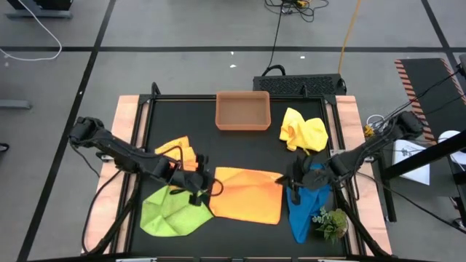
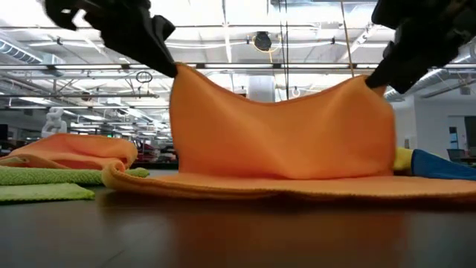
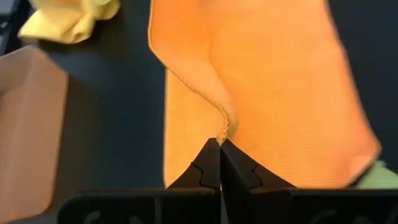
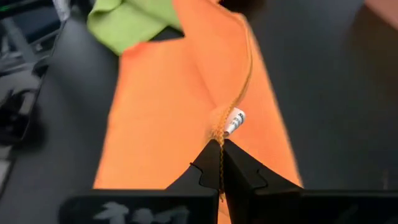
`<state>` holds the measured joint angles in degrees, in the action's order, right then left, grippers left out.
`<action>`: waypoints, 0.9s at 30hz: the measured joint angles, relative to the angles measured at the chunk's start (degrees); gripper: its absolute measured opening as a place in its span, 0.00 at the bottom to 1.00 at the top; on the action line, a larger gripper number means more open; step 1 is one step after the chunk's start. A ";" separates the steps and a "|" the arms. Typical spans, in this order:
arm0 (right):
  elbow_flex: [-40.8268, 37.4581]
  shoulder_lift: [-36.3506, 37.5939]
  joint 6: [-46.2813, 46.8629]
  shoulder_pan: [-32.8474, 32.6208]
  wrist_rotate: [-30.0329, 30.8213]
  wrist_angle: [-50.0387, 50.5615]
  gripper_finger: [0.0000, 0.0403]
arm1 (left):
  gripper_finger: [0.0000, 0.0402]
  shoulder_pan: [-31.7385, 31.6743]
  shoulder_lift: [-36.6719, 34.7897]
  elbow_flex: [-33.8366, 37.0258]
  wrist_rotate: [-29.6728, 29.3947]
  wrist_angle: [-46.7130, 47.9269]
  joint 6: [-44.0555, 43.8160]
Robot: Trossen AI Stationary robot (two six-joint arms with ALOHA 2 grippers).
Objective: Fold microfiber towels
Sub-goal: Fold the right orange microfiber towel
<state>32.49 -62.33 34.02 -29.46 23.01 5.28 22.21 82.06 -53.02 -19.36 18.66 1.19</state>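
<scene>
Orange cloth is what you have in both pincers: the orange towel [image 2: 282, 134] is mid-fold, its lower half flat on the bench [image 1: 240, 149] and the rest lifted between the two arms. Your left pincer [image 3: 219, 144] is clamped fully shut on one corner of its hemmed edge; your right pincer [image 4: 220, 144] is pinched just as tight on the opposite corner, beside the small white label [image 4: 234, 121].

Judging by what lies around, you are early in the job. Just beside the left pincer, the lime green towel [image 1: 173, 209] lies loosely spread and another orange towel [image 1: 177, 153] sits crumpled. Under the right pincer the blue towel [image 1: 304, 207] is unfolded, and beyond it the yellow towel [image 1: 303, 131] is bunched near the brown tray [image 1: 243, 110]. None looks neatly folded yet; four remain after this one.
</scene>
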 joint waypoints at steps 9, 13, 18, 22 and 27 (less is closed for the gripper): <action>0.00 -6.62 -0.24 -4.86 -0.82 -7.95 0.00 | 0.00 3.50 0.00 7.54 0.03 -8.97 -2.20; 0.02 -9.46 1.10 -6.48 -0.86 -9.81 0.00 | 0.00 4.43 0.24 9.35 0.03 -12.47 -3.34; 0.02 -12.39 2.38 -8.31 -0.91 -12.70 0.00 | 0.00 5.90 3.41 10.54 0.05 -17.74 -3.78; 0.02 -13.75 2.92 -9.66 -0.93 -14.58 0.00 | 0.00 6.48 6.15 10.50 1.65 -18.99 -4.38; 0.02 -13.78 4.82 -11.60 -1.11 -14.41 0.00 | 0.00 6.85 7.79 10.47 1.84 -20.46 -6.15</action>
<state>32.51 -76.12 38.84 -41.06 21.90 -9.13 29.06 89.85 -42.55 -17.51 -1.80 -4.96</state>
